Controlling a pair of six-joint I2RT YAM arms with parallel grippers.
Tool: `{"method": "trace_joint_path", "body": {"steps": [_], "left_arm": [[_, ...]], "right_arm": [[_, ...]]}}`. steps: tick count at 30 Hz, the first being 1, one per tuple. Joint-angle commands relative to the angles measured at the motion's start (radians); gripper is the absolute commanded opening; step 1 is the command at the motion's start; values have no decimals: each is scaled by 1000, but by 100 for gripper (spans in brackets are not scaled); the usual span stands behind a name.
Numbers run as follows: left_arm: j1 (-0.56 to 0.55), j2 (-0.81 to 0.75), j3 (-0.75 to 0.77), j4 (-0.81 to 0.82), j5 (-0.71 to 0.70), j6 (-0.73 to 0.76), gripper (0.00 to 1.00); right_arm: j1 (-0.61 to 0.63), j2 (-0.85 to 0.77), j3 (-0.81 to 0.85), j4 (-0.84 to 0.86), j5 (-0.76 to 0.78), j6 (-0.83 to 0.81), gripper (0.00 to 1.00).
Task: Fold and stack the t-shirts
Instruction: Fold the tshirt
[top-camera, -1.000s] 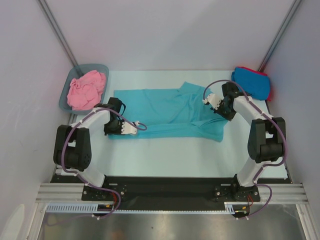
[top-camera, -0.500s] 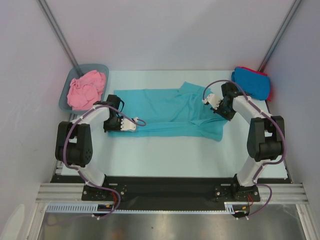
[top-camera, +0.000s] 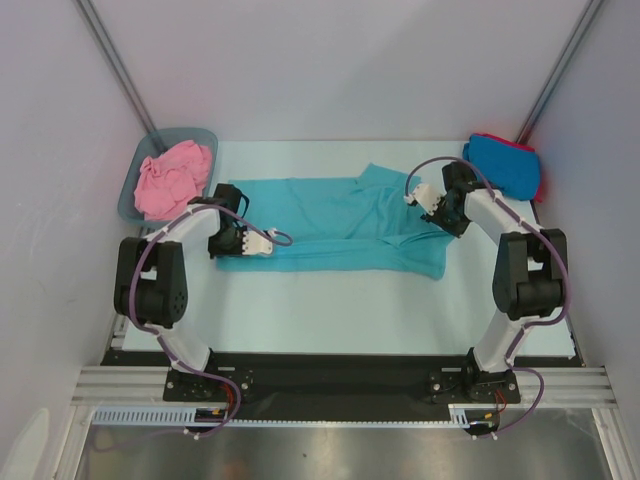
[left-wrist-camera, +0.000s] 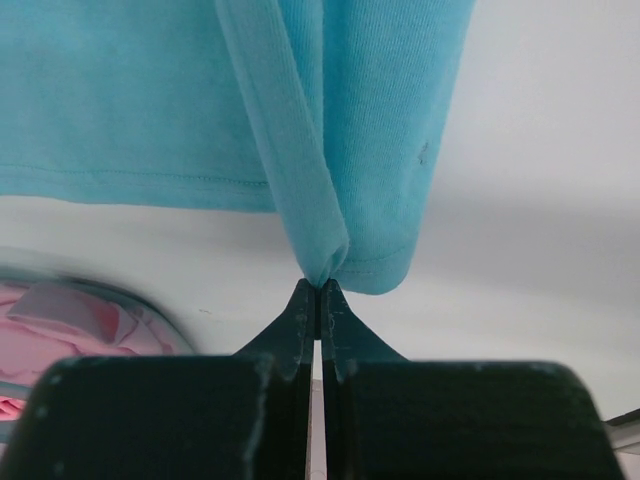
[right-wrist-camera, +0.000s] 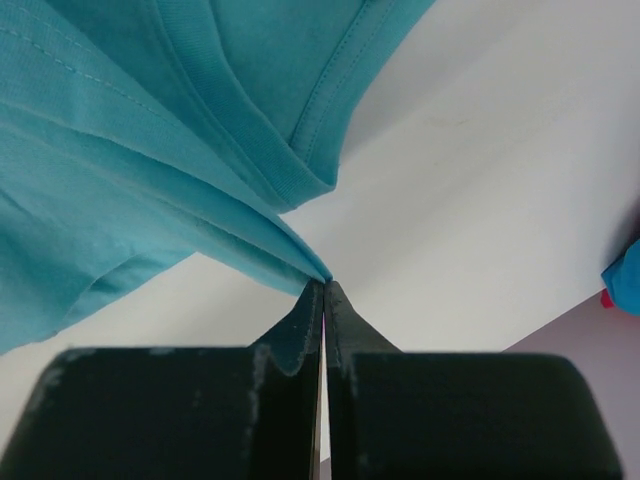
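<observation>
Overhead, the teal t-shirt (top-camera: 330, 225) lies on the table (top-camera: 330, 310) with its long axis running left to right, spanning the gap between the arms. The left tool (top-camera: 262, 240) is at the shirt's left end and the right tool (top-camera: 415, 195) at its right end, so each arm is nearest its own end. The pink t-shirt (top-camera: 172, 178) is heaped in the tub (top-camera: 130, 205) at far left. The bright blue t-shirt (top-camera: 505, 165) rests on the red t-shirt (top-camera: 540, 182) at far right.

From the left wrist, the left tool (left-wrist-camera: 319, 290) is pinched tight on a bunched teal edge, with the cloth reaching away ahead of it.

From the right wrist, the right tool (right-wrist-camera: 325, 285) is likewise clamped on a gathered fold beside a stitched hem. I judge the next fold must carry both pinched ends together across that long axis.
</observation>
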Motion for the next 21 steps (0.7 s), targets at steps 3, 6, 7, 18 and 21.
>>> {"method": "trace_joint_path", "body": {"steps": [3, 6, 7, 18, 21], "left_arm": [[18, 12, 47, 0, -29, -9, 0], [18, 17, 55, 4, -26, -7, 0], [18, 20, 58, 4, -25, -9, 0], [18, 28, 53, 7, -24, -15, 0], [18, 29, 55, 10, -22, -17, 0]], "right_arm": [[-13, 20, 61, 50, 56, -11, 0], [-15, 25, 66, 53, 56, -15, 0], [-15, 28, 72, 54, 55, -15, 0], [8, 49, 106, 102, 70, -10, 0], [25, 59, 121, 105, 70, -8, 0]]}}
